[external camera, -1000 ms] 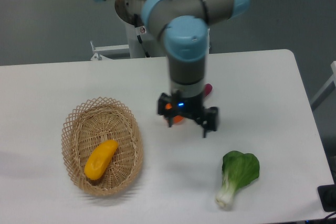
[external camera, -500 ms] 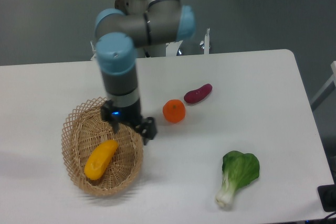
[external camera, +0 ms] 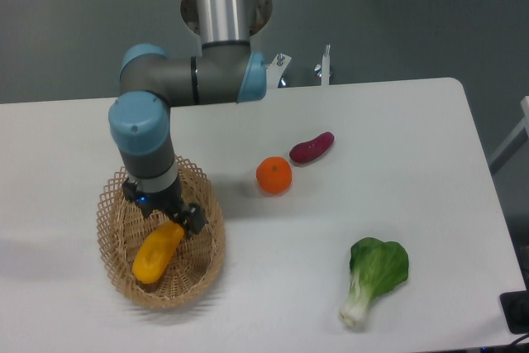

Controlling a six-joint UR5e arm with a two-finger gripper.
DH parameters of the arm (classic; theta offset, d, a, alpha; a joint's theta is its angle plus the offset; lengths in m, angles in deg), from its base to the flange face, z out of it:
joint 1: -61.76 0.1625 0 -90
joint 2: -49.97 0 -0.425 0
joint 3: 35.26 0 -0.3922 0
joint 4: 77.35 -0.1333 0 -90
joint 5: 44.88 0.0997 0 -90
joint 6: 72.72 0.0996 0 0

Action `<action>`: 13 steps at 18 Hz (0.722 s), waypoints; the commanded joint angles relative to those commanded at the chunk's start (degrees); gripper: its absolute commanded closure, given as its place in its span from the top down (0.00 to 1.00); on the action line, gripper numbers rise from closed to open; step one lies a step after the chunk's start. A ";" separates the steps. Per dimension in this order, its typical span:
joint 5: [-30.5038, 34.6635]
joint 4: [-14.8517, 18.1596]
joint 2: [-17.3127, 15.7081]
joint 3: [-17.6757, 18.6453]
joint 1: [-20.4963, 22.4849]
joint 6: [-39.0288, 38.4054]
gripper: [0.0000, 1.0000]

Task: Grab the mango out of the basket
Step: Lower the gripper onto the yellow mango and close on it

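Note:
The yellow-orange mango (external camera: pixel 155 254) lies slanted in the tan wicker basket (external camera: pixel 209 250) at the table's front left. My gripper (external camera: pixel 164 213) hangs over the basket, just above the mango's upper right end. Its dark fingers stand apart, one by the basket's left inner side and one close to the mango's tip. Nothing is between them. The arm's wrist hides the back part of the basket.
A round orange (external camera: pixel 274 175) and a purple-red oblong vegetable (external camera: pixel 312 146) lie right of the basket, mid-table. A green bok choy (external camera: pixel 374 277) lies at the front right. The robot base stands at the table's back edge.
The arm has swung left across the table, from above the orange to over the basket. The gripper now sits lower, right above the mango. No object has moved.

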 joint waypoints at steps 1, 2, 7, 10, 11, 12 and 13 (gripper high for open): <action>0.70 0.09 0.26 -0.09 -0.35 0.00 1.00; 1.15 0.00 0.79 -0.09 -0.53 -0.09 1.00; 1.24 -2.28 2.37 -0.61 -0.71 -0.70 1.00; 1.33 -3.07 2.64 -0.88 -0.62 -1.41 0.99; 1.33 -3.08 2.73 -1.05 -0.71 -1.32 0.90; 1.33 -3.08 2.90 -1.31 -0.62 -1.41 0.78; 1.41 -3.08 2.90 -1.32 -0.62 -1.32 0.68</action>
